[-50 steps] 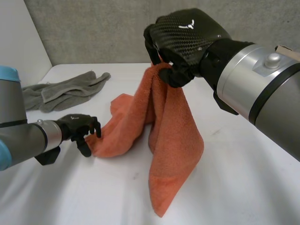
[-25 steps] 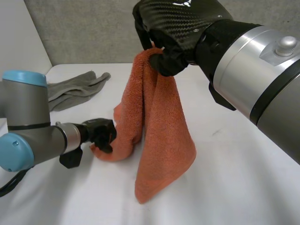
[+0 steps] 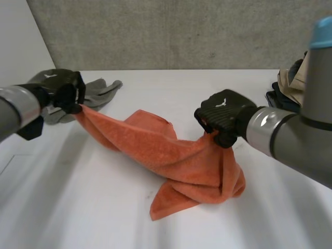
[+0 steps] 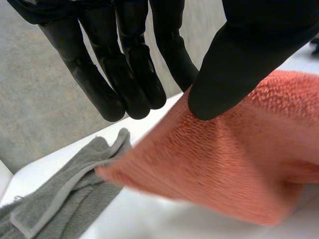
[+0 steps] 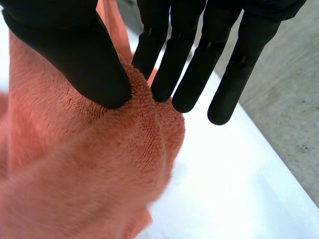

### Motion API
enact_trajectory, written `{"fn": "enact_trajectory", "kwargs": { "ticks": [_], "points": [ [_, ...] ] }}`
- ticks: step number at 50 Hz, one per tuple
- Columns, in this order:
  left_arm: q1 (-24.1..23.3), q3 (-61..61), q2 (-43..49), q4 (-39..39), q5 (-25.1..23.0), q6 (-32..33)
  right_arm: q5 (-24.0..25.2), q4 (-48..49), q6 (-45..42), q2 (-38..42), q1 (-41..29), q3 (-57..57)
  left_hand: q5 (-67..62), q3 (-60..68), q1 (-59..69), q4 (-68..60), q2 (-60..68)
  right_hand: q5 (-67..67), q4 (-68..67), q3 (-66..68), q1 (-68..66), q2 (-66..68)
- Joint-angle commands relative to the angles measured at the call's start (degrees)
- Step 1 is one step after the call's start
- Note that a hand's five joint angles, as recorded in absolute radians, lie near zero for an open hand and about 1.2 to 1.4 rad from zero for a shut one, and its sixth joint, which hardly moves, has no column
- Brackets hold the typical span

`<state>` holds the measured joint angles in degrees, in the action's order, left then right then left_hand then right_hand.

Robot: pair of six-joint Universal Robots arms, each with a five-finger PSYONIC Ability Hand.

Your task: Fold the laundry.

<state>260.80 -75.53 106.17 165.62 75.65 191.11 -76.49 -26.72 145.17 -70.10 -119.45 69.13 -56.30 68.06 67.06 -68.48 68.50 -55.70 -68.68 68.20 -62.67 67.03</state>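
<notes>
An orange towel (image 3: 171,155) stretches across the table between both hands, sagging onto the tabletop at the middle and bunching below the right hand. My left hand (image 3: 62,91) is raised at the table's left and pinches one end of the towel (image 4: 239,159) between thumb (image 4: 234,69) and fingers. My right hand (image 3: 223,116) is raised over the table's right half and pinches the other end of the towel (image 5: 99,164) between thumb (image 5: 75,55) and fingers.
A grey towel (image 3: 98,91) lies crumpled at the far left, behind my left hand, also seen as grey cloth (image 4: 60,204) in the left wrist view. A pile of dark and beige clothes (image 3: 290,85) sits at the far right edge. A grey wall (image 3: 181,31) backs the table.
My right hand came down from high up but is still well above the table. My left hand closed on the towel's lower end and lifted it up and to the left, stretching the towel.
</notes>
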Motion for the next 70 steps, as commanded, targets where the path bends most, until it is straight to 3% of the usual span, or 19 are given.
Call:
{"fn": "enact_trajectory", "kwargs": {
  "ticks": [1,6,9,13,21,27,32,38,39,43,47,53,57,62,70],
  "points": [
    [-4.8,13.6,12.8,4.1,7.5,8.2,-5.8,9.2,-3.4,8.4,-1.0,-8.6,-13.7,11.9,12.9,-11.5,11.5,-14.3,-11.3,11.8,-17.3,13.0],
    [-6.5,30.4,13.4,8.7,9.3,5.3,-12.0,30.2,-2.0,8.6,-2.4,-17.3,-13.7,11.9,12.9,-11.5,11.5,-14.3,-11.3,11.8,-17.3,13.0],
    [-7.1,34.7,11.3,14.2,9.7,2.6,-12.2,41.8,-2.2,6.6,-2.8,-18.3,-13.7,11.9,12.9,-11.5,11.5,-14.3,-11.3,11.8,-17.3,13.0],
    [-7.1,34.5,7.1,19.0,10.8,-0.1,-11.0,47.0,-2.3,3.7,-3.0,-15.8,-13.7,11.9,12.9,-11.5,11.5,-14.3,-11.3,11.8,-17.3,13.0],
    [-3.9,17.5,0.4,20.5,11.9,-0.8,-5.0,43.5,-3.1,-3.2,-1.8,-1.5,-13.7,11.9,12.9,-11.5,11.5,-14.3,-11.3,11.8,-17.3,13.0],
    [-2.0,1.5,-0.9,21.5,7.0,-0.3,-0.7,39.0,-5.2,-5.7,0.0,12.5,-13.7,11.9,12.9,-11.5,11.5,-14.3,-11.3,11.8,-17.3,13.0],
    [-1.9,-10.1,3.4,22.4,1.7,3.2,2.4,35.4,-6.4,-1.1,0.5,23.9,-13.7,11.9,12.9,-11.5,11.5,-14.3,-11.3,11.8,-17.3,13.0],
    [-1.0,-11.4,10.9,19.3,2.3,9.0,1.6,35.2,-7.9,6.6,1.1,26.2,-13.7,11.9,12.9,-11.5,11.5,-14.3,-11.3,11.8,-17.3,13.0],
    [-0.3,-11.1,11.9,17.6,2.5,9.7,0.6,34.9,-8.1,7.2,1.1,25.8,-13.7,11.9,12.9,-11.5,11.5,-14.3,-11.3,11.8,-17.3,13.0],
    [1.0,-10.2,11.5,15.3,1.7,9.7,-1.6,33.6,-6.7,5.6,1.3,23.9,-13.7,11.9,12.9,-11.5,11.5,12.1,15.0,-14.6,9.0,-13.4],
    [1.6,-10.2,9.6,14.9,0.6,9.5,-2.1,30.6,-3.0,2.5,1.3,19.9,-13.7,11.9,12.9,-11.5,11.5,29.8,32.7,-32.2,26.7,-31.1],
    [1.6,-11.7,6.8,14.9,-0.6,8.7,0.5,20.5,1.6,3.3,1.4,9.7,-13.7,11.9,12.9,-11.5,11.5,40.2,43.2,-42.7,37.2,-41.5],
    [1.6,-12.4,5.8,15.1,-1.5,8.6,5.0,11.5,-1.5,8.8,1.8,0.2,-13.7,11.9,12.9,-11.5,11.5,45.1,48.1,-47.6,42.1,-46.4],
    [1.9,-12.7,5.4,15.0,-2.2,8.6,9.4,2.5,-11.3,17.4,2.0,-11.9,-13.7,11.9,12.9,-11.5,11.5,44.8,47.7,-47.3,41.7,-46.1],
    [2.5,-12.7,4.8,14.7,-2.9,8.6,12.6,2.4,-26.0,29.1,2.0,-24.3,-13.7,11.9,12.9,-11.5,11.5,44.3,47.2,-46.8,41.2,-45.6]
  ]
}}
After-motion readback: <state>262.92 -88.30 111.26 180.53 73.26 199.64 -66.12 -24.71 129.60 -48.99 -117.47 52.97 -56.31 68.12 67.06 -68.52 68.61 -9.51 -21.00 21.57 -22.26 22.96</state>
